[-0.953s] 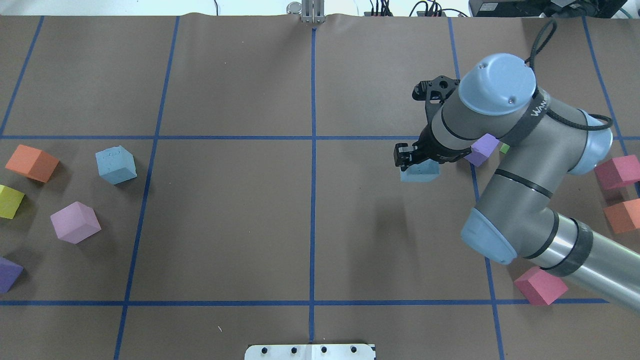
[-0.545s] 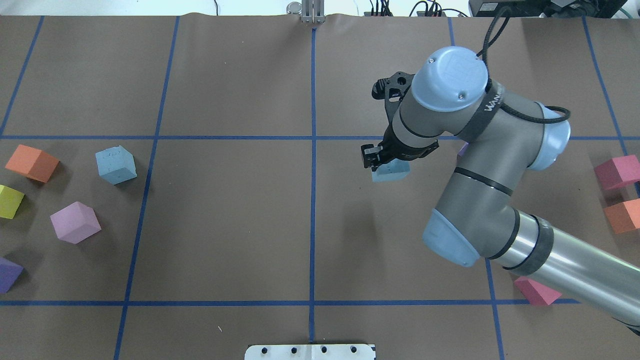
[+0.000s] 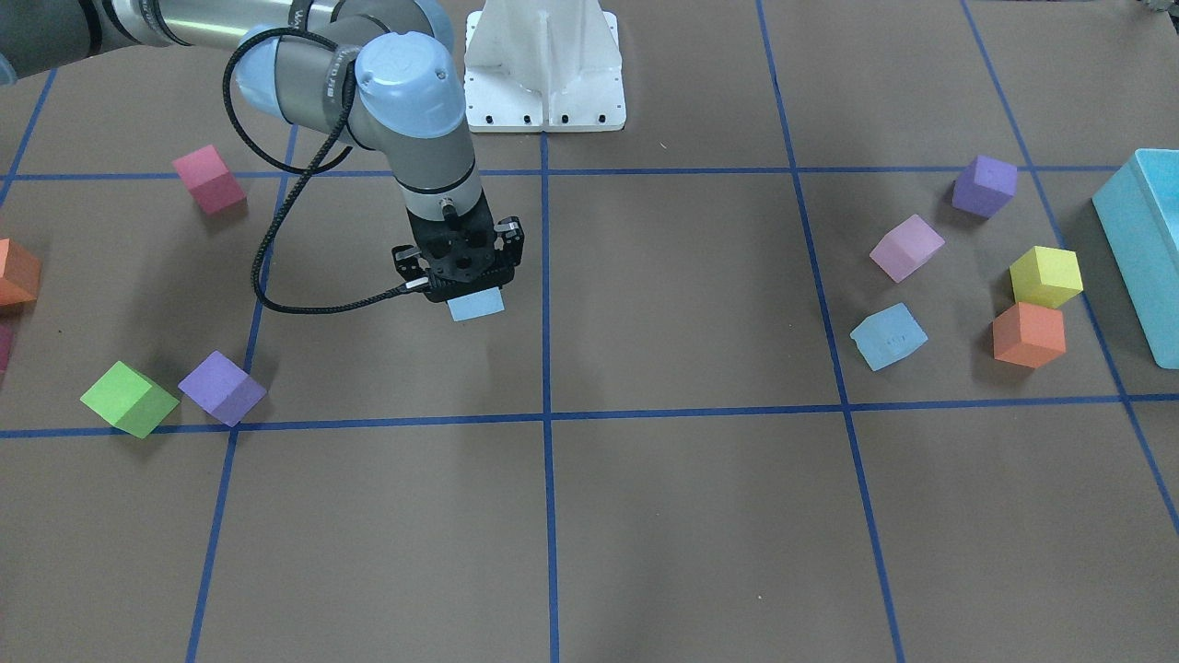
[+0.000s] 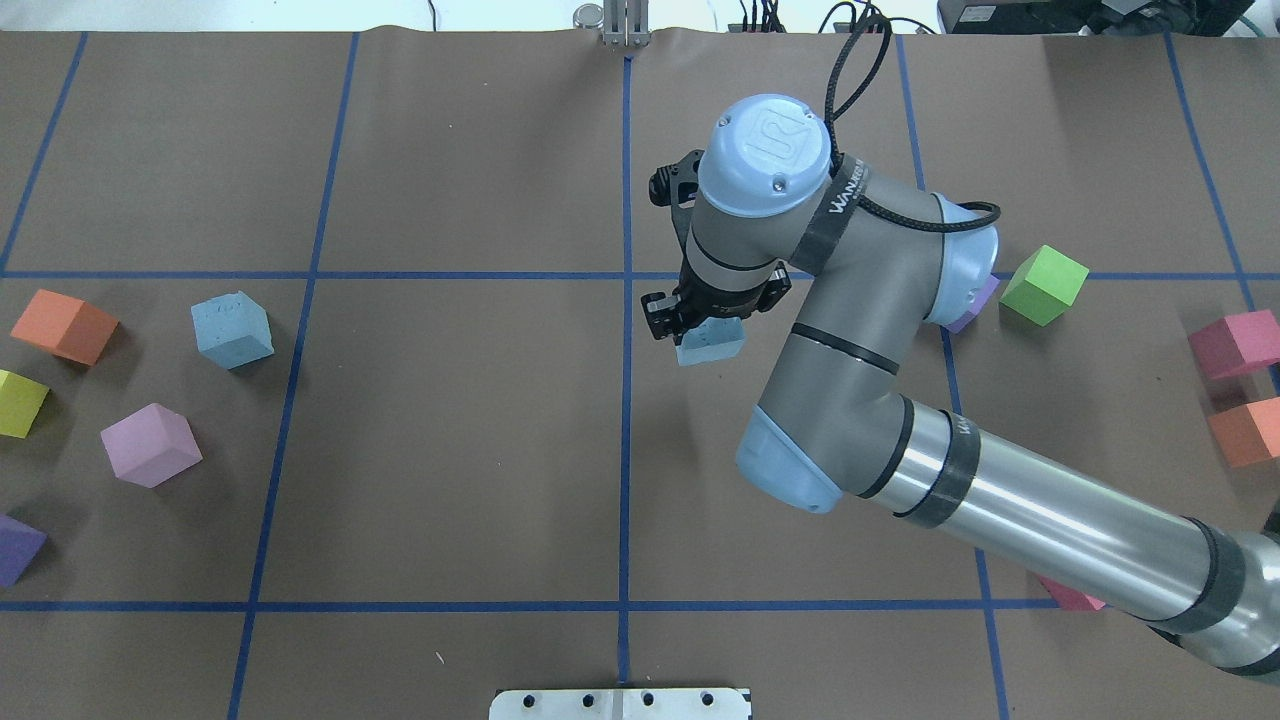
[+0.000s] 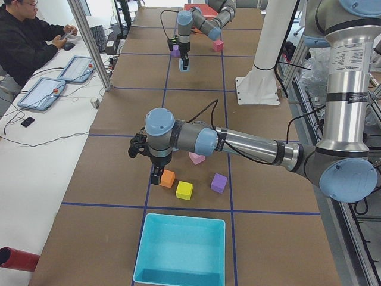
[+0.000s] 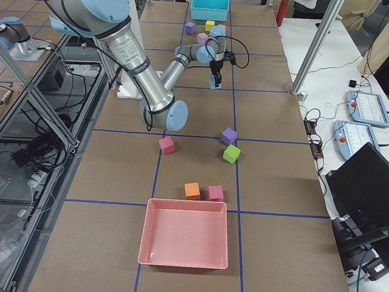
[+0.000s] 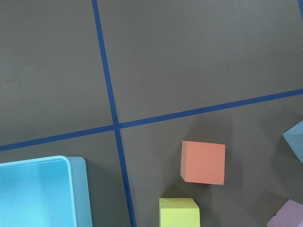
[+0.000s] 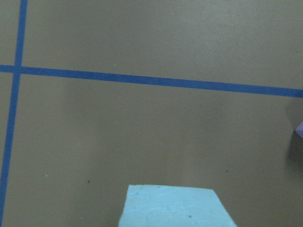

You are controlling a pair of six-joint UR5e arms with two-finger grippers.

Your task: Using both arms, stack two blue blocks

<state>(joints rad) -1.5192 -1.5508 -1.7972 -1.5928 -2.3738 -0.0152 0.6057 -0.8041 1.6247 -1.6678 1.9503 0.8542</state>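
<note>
My right gripper [image 4: 695,325] is shut on a pale blue block [image 4: 712,346] and holds it above the table, just right of the centre line. The front view shows the same gripper [image 3: 465,287] and block [image 3: 477,306], and the block fills the bottom of the right wrist view [image 8: 173,206]. The other blue block [image 4: 232,330] lies on the left side of the table, also seen in the front view [image 3: 888,336]. My left gripper [image 5: 156,176] shows only in the exterior left view, beside the orange cube [image 5: 167,178]. I cannot tell if it is open or shut.
Orange [image 4: 64,326], yellow [image 4: 18,402], pink-lilac [image 4: 150,445] and purple [image 4: 18,548] cubes lie around the left blue block. A turquoise bin [image 3: 1142,249] stands beyond them. Green [image 4: 1044,284], magenta [image 4: 1236,343] and orange [image 4: 1245,430] cubes lie on the right. A pink bin [image 6: 185,240] is at the right end.
My right arm has carried the blue block leftward toward the centre line. The green cube has come out from behind the arm. The left blue block has not moved.
</note>
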